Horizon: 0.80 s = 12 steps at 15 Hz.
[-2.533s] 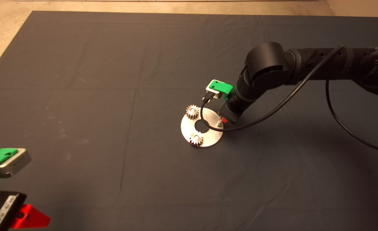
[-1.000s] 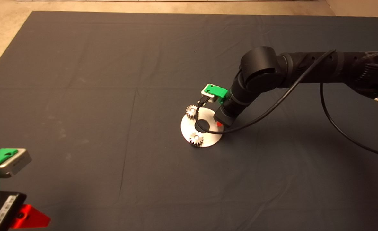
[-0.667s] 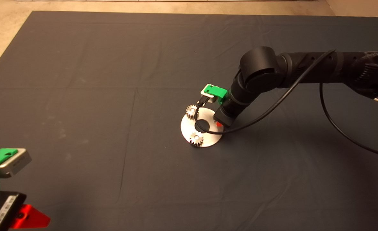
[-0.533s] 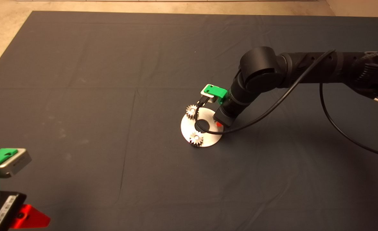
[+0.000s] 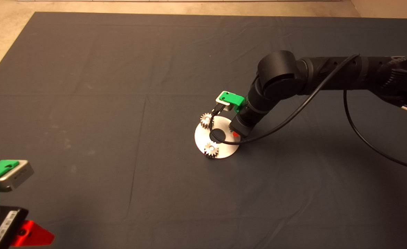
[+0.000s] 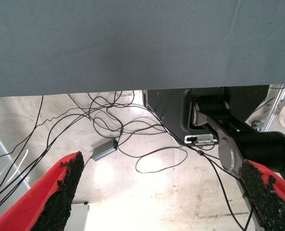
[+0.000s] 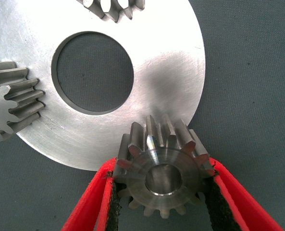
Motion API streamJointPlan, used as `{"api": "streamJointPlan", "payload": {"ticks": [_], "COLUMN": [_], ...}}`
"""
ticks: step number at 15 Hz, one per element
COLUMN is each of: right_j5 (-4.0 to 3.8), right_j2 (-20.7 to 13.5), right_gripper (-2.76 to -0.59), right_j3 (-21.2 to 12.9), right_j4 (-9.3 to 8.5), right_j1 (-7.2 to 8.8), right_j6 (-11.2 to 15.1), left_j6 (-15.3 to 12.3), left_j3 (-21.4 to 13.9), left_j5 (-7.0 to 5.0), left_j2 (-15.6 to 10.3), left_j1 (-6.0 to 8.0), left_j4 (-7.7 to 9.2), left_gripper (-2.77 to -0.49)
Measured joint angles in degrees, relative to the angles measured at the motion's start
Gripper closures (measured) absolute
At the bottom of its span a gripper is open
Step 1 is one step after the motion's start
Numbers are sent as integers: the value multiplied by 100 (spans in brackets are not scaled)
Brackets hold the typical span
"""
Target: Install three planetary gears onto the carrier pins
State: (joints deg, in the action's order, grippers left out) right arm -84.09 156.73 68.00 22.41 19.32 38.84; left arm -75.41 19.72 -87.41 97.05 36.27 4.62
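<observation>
2 gears point(image 5: 207, 120) on disc point(image 5: 200, 141) – right gripper point(image 5: 236, 133) at rim, left gripper point(image 5: 20, 233) parked

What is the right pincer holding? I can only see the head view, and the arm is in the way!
Observer: The right wrist view shows the right pincer shut on the third gear, with its pads against the teeth on both sides.
Operator: Where is that gear?
Observer: It sits over the rim of the disc. I cannot tell how far down it is.
Operator: What about the other pincer?
Observer: The left wrist view shows the left pincer open, with nothing in it, facing the floor and some loose cables.
</observation>
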Motion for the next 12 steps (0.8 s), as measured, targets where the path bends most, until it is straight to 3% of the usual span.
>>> {"api": "streamJointPlan", "payload": {"ticks": [4, 12], "right_j5": [-66, -77], "right_j2": [65, 66], "right_gripper": [-107, -107], "right_j3": [11, 5], "right_j4": [2, -39], "right_j1": [-4, -11], "right_j6": [0, 0], "left_j6": [0, 0], "left_j3": [0, 0], "left_j5": [0, 0], "left_j2": [-9, -11], "left_j1": [0, 0], "left_j4": [1, 1], "left_gripper": [-233, -233]}}
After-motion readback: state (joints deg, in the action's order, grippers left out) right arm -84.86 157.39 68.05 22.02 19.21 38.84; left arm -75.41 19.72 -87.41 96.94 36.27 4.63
